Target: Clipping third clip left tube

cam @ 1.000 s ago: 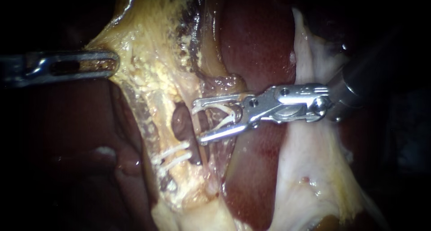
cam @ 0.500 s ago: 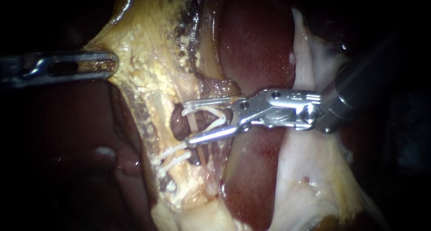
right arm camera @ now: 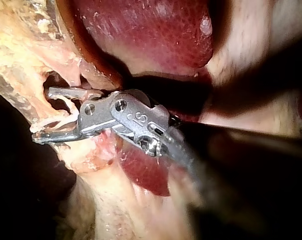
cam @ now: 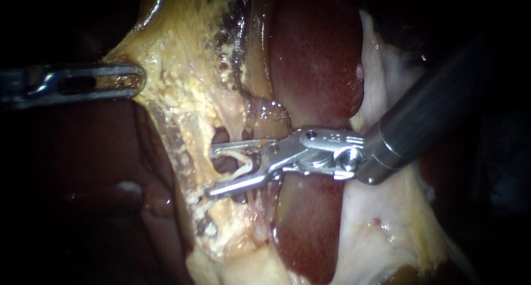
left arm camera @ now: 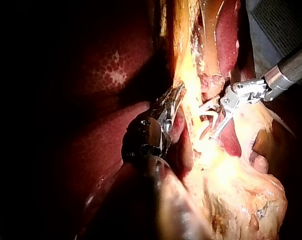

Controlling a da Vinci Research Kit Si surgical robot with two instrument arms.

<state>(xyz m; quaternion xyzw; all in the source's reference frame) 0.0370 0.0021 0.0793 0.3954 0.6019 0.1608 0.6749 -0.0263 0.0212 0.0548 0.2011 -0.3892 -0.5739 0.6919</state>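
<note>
My left instrument (cam: 135,79) came in flat. Its jaws were closed tight on the edge of the yellow tissue (cam: 182,80). In the left wrist view the same jaws (left arm camera: 175,98) pinched that yellow strip, and dark red liver (left arm camera: 110,75) lay off to their side.

My right instrument (cam: 211,170) reached in toward the yellow tissue, with its two thin metal jaws spread wide like a little fork. They held a white clip (cam: 243,163) between them. Each jaw touched one leg of it, and the clip stood open too.

The left tube (cam: 202,176) sat right at the tips of these jaws, in the gap between the upper one and the lower one. The jaws lay on either side of it but had not squeezed it. A small dark hole (cam: 221,135) showed in the tissue just above the upper jaw. Just below the lower jaw, a bit of another clip (cam: 194,199) peeked out where it sat on the tube.

In the right wrist view the jaws (right arm camera: 43,116) pointed away from the shaft into the yellow tissue, with the white clip (right arm camera: 65,107) bent between them. Red liver (cam: 315,58) lay behind the jaw hinge, and a pale sheet of tissue (cam: 381,218) lay under the dark shaft.
</note>
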